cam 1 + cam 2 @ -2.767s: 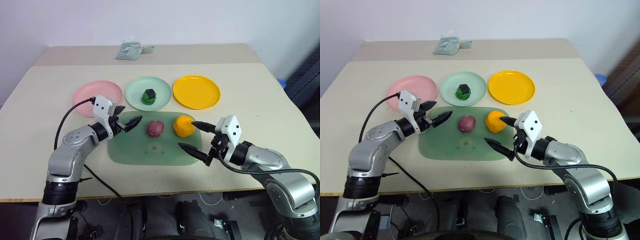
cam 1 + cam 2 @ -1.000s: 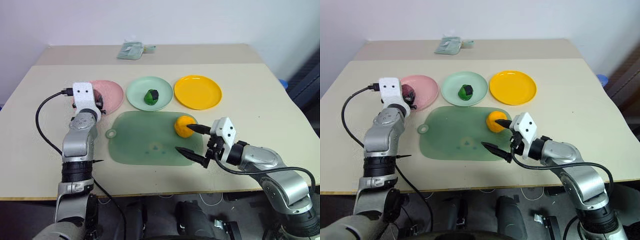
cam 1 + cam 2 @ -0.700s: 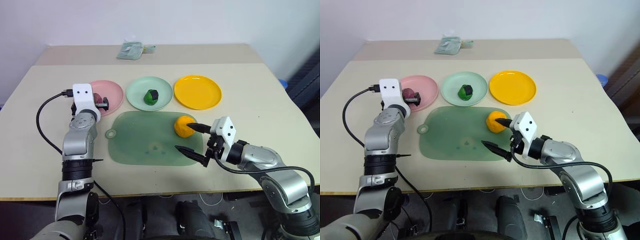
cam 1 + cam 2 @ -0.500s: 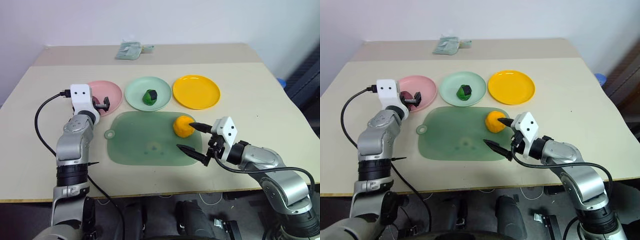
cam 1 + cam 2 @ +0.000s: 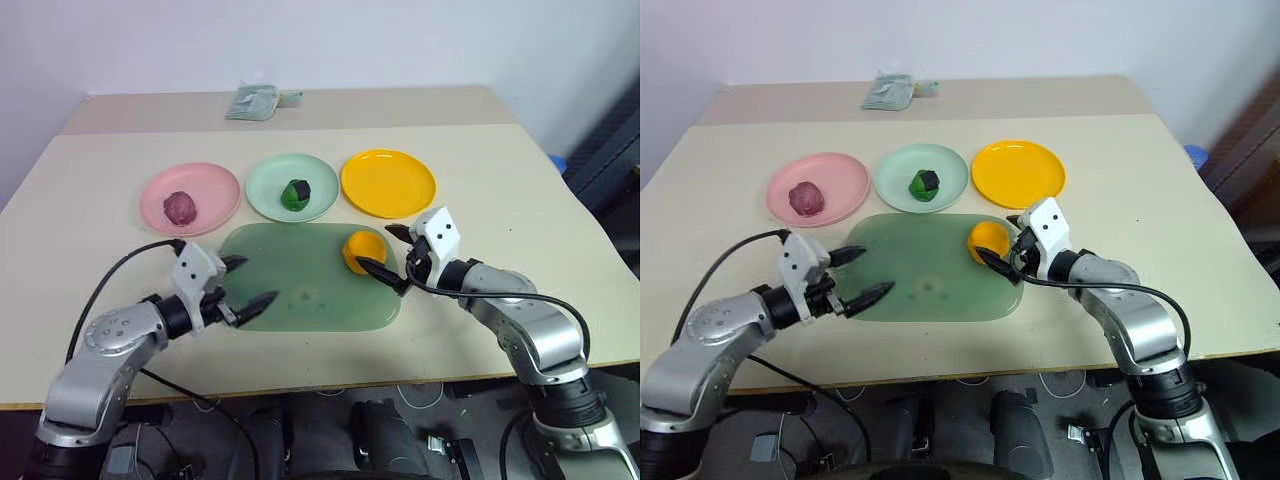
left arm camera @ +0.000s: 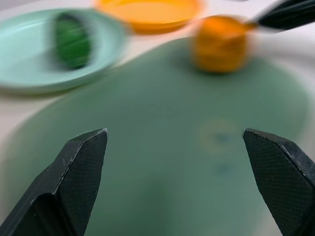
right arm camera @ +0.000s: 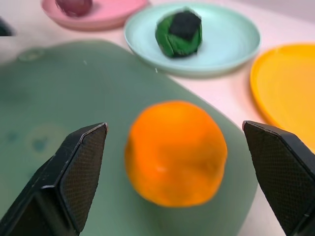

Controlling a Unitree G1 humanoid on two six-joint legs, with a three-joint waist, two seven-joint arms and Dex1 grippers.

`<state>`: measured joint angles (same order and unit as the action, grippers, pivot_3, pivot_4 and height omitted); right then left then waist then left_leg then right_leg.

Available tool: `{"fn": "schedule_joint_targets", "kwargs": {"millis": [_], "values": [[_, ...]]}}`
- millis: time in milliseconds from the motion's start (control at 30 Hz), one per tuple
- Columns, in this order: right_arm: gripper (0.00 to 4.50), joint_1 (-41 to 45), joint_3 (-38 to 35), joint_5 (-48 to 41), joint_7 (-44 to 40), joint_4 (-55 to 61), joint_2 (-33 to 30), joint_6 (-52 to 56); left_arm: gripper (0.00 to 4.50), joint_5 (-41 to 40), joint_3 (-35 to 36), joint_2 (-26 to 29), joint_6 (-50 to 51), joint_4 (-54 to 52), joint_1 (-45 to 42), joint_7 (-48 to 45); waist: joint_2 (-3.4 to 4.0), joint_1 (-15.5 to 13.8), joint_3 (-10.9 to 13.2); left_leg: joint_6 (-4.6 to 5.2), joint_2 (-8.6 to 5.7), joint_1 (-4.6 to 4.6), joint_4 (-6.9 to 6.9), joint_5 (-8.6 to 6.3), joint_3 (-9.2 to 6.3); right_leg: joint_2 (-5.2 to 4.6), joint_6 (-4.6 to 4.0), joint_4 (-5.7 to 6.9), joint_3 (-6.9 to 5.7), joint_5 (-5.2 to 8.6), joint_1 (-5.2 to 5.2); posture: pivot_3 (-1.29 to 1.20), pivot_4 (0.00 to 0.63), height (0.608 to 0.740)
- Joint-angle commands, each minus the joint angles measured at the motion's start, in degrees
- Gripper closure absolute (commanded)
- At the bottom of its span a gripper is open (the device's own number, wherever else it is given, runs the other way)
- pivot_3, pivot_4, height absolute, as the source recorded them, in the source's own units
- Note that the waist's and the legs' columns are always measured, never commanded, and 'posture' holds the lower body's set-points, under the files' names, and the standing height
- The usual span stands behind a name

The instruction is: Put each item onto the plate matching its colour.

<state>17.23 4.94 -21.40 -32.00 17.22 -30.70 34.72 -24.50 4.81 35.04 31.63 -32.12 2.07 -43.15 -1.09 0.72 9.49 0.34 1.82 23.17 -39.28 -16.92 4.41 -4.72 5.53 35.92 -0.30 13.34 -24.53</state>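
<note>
The maroon-purple item [image 5: 181,207] lies on the pink plate [image 5: 215,185]. On the mint green plate [image 5: 320,195] rests the dark green item [image 5: 295,193] with its black patch. The orange-yellow plate [image 5: 388,183] holds nothing. The orange item [image 5: 358,248] sits on the right part of the translucent green mat [image 5: 310,295]. My right gripper [image 7: 174,129] is open, with one finger on each side of the orange item and not pressing it. My left gripper [image 5: 252,281] is open and empty above the mat's near left part.
A folded greenish packet [image 5: 252,102] lies at the back of the table. A black cable [image 5: 110,285] loops from my left arm over the table's near left. The table's right edge is close to a blue object [image 5: 558,160].
My left gripper opened, left the maroon-purple item on the pink plate and drew back to the mat's near left. My right gripper advanced until its fingers flank the orange item.
</note>
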Motion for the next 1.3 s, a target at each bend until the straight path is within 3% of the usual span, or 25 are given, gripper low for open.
{"fn": "schedule_joint_targets", "kwargs": {"millis": [33, 333, 500, 700, 800, 1033, 1233, 1300], "values": [[0.0, 1.64, 1.26, 2.12, -0.3, -1.25, 0.4, -0.6, 0.03, -0.54, -1.71, 0.75, -1.75, -3.22, 0.8, -1.2, 0.0, 0.0, 0.0, 0.0, 0.0, 0.0, 0.0, 0.0, -0.01, 0.03, 0.0, 0.0, 0.0, 0.0, 0.0, 0.0, 0.15, 0.74], [0.0, 2.39, 2.41, 4.07, -0.52, -4.07, 2.08, -0.44, 0.03, -0.13, -3.46, 1.29, -2.7, -3.87, 1.24, -1.61, 0.0, -0.04, 0.0, 0.0, -0.01, 0.0, 0.0, 0.0, 0.0, 0.07, 0.01, 0.01, 0.0, 0.0, -0.01, 0.0, 0.15, 0.74], [1.57, 2.68, 0.59, 3.35, 0.25, -3.45, 3.55, -0.27, 0.0, 0.44, -3.87, 1.19, -3.2, -3.75, 1.68, -1.0, 0.0, 0.0, 0.0, 0.0, -0.01, 0.0, 0.0, 0.0, 0.0, 0.07, 0.01, 0.01, 0.0, 0.0, -0.01, 0.0, 0.15, 0.74], [1.57, 6.94, -2.05, 1.45, 1.16, -3.29, 6.2, -0.19, 0.0, 1.77, -2.53, 0.81, -4.65, -2.29, 2.19, 1.09, 0.03, 0.08, 0.02, 0.0, 0.0, 0.0, 0.0, 0.0, 0.0, 0.08, 0.02, 0.01, 0.0, 0.0, -0.02, 0.0, 0.15, 0.74], [1.57, 12.73, -2.71, 3.35, 4.23, -9.22, 8.6, -0.9, 0.0, 1.87, -0.84, -0.86, -4.95, -0.83, 1.64, 4.0, 0.03, 0.17, 0.02, 0.0, 0.0, -0.01, 0.0, 0.0, 0.01, 0.1, 0.02, 0.03, 0.0, -0.01, -0.05, 0.0, 0.15, 0.74], [1.57, 30.04, -2.8, 12.51, 12.94, -41.63, 12.29, -9.69, 0.0, 2.69, -1.16, -2.75, -5.85, -0.83, 2.57, 7.09, 0.05, 0.05, 0.03, 0.0, -0.06, 0.03, 0.0, 0.0, 0.06, 0.08, 0.03, 0.03, 0.0, -0.02, -0.05, 0.0, 0.15, 0.74], [1.57, 36.54, -3.85, 14.23, 12.63, -57.51, 13.44, -16.99, 0.0, 2.92, -0.46, -2.79, -5.7, -2.81, 4.31, 8.51, 0.1, 0.44, 0.06, 0.0, -0.03, 0.12, 0.13, 0.0, 0.08, 0.09, 0.2, 0.02, 0.0, -0.11, -0.18, 0.0, 0.15, 0.74], [0.64, 37.28, -4.16, 14.34, 11.99, -59.72, 13.38, -18.28, 0.0, 2.82, -0.52, -2.83, -5.44, -3.51, 4.59, 9.08, 0.11, 0.47, 0.07, -0.01, -0.01, 0.12, 0.12, 0.01, 0.07, 0.09, 0.21, 0.04, 0.0, -0.11, -0.18, 0.0, 0.15, 0.74]]}}
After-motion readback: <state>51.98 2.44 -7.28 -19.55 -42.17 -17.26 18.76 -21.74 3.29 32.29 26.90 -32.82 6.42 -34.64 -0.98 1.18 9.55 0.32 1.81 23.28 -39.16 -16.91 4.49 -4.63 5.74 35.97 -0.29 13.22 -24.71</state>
